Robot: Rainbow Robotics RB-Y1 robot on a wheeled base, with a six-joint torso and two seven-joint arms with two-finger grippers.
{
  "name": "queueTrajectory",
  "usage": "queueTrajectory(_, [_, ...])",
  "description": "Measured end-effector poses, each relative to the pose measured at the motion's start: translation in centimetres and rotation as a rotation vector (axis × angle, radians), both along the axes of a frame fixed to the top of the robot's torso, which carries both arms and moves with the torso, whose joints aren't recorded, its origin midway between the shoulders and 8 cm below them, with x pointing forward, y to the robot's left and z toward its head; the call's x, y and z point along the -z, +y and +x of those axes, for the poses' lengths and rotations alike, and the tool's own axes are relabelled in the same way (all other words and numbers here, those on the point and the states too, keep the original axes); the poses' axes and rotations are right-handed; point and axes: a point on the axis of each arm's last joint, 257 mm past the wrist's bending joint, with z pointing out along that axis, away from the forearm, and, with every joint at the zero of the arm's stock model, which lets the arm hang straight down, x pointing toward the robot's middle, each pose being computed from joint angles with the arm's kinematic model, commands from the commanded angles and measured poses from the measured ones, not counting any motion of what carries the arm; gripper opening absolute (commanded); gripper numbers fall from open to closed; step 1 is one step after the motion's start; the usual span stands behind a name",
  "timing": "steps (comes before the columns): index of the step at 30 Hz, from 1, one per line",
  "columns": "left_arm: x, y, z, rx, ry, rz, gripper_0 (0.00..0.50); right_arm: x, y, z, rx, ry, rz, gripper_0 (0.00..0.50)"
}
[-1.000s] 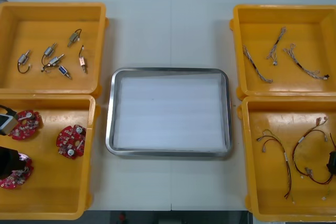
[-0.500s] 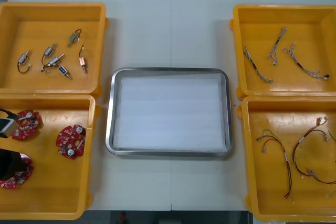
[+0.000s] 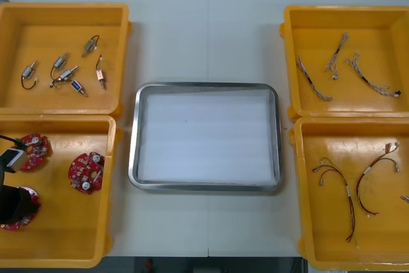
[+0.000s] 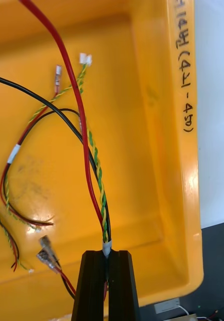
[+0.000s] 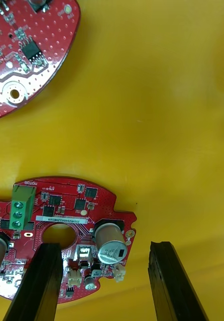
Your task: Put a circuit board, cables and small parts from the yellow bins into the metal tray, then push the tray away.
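My right gripper (image 4: 106, 261) is shut on a green and yellow cable (image 4: 94, 165) and holds it up over the near-right yellow bin (image 4: 157, 125); red and black strands hang from the same grip. In the front view that cable (image 3: 376, 180) trails toward the right edge. My left gripper (image 5: 102, 281) stands open low over a round red circuit board (image 5: 62, 225), one finger over the board and the other off its edge. From the front, this gripper (image 3: 13, 201) hides most of that board (image 3: 14, 223) in the near-left bin (image 3: 110, 158). The metal tray (image 3: 204, 85) is white inside.
Two more circuit boards (image 3: 32, 151) (image 3: 86, 172) lie in the near-left bin. Several small metal parts (image 3: 64, 68) sit in the far-left bin. Two more green and yellow cables lie in the near-right bin; thin cables (image 3: 332, 55) lie in the far-right bin.
The right gripper has moved off the front view's right edge, pulling the green and yellow cable with it. The left gripper has shifted slightly over the nearest board.
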Motion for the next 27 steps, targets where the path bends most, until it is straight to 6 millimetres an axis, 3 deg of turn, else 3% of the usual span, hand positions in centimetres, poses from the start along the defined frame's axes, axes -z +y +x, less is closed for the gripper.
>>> queueTrajectory(13, [0.1,0.1,0.0,-0.004,-0.006,0.002,0.500,-4.3,5.7,-0.2,-0.233,0.032,0.008,0.000])
queueTrajectory(19, [0.4,0.1,-0.3,-0.004,0.001,0.001,0.500,-6.3,7.7,1.0,-0.494,0.006,-0.035,0.000])
queueTrajectory(23, [0.6,-0.2,-0.2,0.003,-0.002,-0.001,0.500,-7.5,8.7,1.8,-0.540,-0.025,-0.036,0.000])
queueTrajectory(26, [0.7,-0.4,-0.1,0.006,-0.005,-0.002,0.376,-8.3,9.2,2.5,-0.587,-0.049,-0.057,0.000])
queueTrajectory(27, [0.7,-0.4,-0.1,0.006,-0.007,-0.002,0.297,-8.6,9.6,2.7,-0.619,-0.055,-0.070,0.000])
